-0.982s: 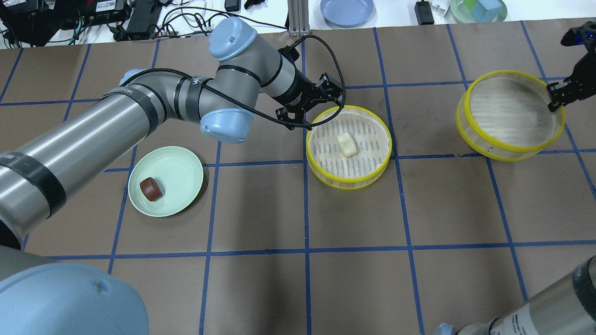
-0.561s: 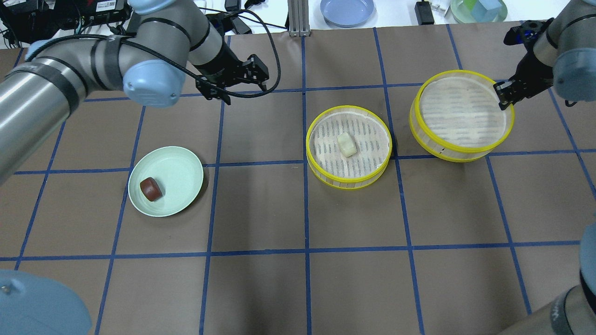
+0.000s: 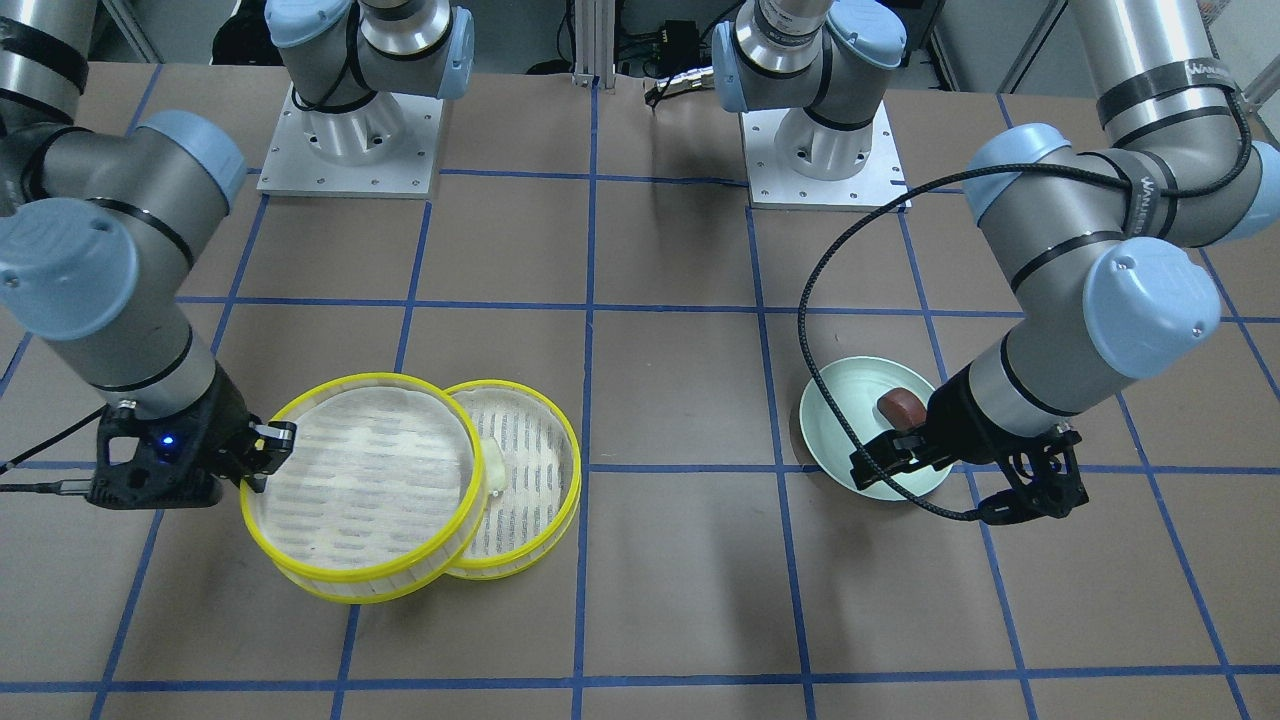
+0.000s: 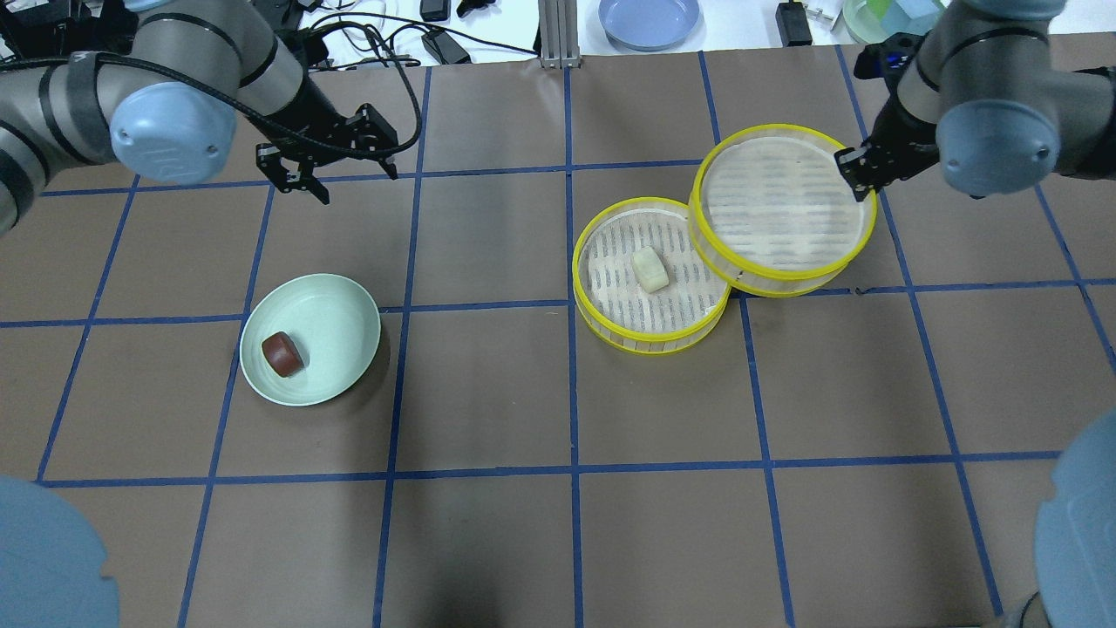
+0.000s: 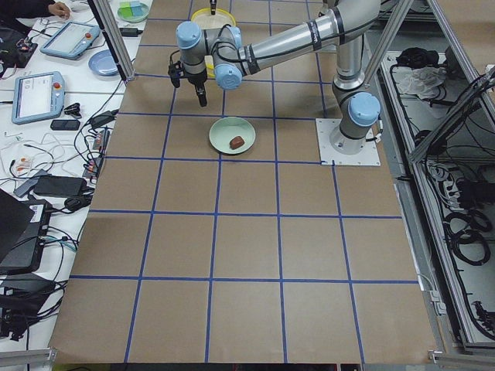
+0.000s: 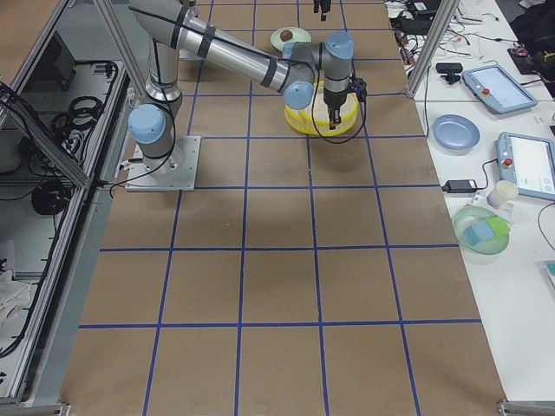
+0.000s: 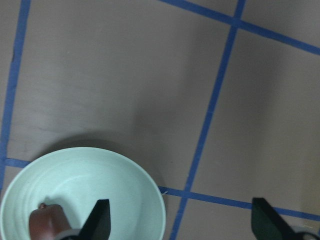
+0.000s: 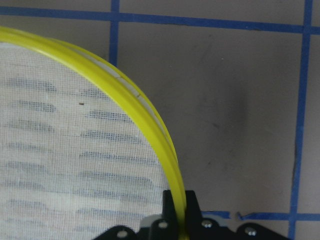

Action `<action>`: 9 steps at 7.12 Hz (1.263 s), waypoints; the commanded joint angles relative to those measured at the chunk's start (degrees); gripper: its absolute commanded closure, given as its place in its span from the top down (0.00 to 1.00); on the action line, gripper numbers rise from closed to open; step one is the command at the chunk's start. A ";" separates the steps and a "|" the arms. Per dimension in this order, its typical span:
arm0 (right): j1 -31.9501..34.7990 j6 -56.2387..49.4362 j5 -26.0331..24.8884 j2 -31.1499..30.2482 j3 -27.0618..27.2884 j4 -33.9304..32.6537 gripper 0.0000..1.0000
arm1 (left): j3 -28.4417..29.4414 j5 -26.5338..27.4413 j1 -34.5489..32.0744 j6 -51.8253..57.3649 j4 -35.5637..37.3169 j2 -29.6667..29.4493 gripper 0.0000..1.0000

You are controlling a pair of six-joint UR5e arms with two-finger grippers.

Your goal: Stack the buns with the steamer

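Note:
A cream-white bun (image 4: pixel 649 269) lies in a yellow-rimmed steamer tray (image 4: pixel 602 327) at mid-table. My right gripper (image 4: pixel 859 174) is shut on the rim of a second steamer tray (image 4: pixel 780 209), held tilted and overlapping the first tray's far right edge. The right wrist view shows the rim (image 8: pixel 150 125) pinched between the fingers. In the front view the held tray (image 3: pixel 360 490) hides most of the cream bun (image 3: pixel 493 465). A dark reddish-brown bun (image 4: pixel 282 353) lies on the pale green plate (image 4: pixel 336 323). My left gripper (image 4: pixel 344 174) is open and empty, above the table beyond the plate (image 7: pixel 85 185).
A blue plate (image 4: pixel 649 19), a bowl of coloured blocks (image 4: pixel 898 17) and cables lie past the table's far edge. The two arm bases (image 3: pixel 350 140) stand at the robot's side. Blue tape lines grid the brown tabletop.
My right gripper has carried the second steamer tray left until it overlaps the first tray. My left arm has swung left, away from the first tray, to beyond the green plate.

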 commanded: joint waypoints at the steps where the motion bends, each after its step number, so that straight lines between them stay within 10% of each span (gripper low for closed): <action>1: 7.61 10.73 -1.31 -0.04 0.07 0.21 0.03 | -3.41 6.17 1.59 10.76 0.39 -1.46 1.00; 9: 8.96 12.80 -3.52 0.75 2.00 2.41 0.09 | -6.94 13.46 1.94 46.40 0.57 -5.95 1.00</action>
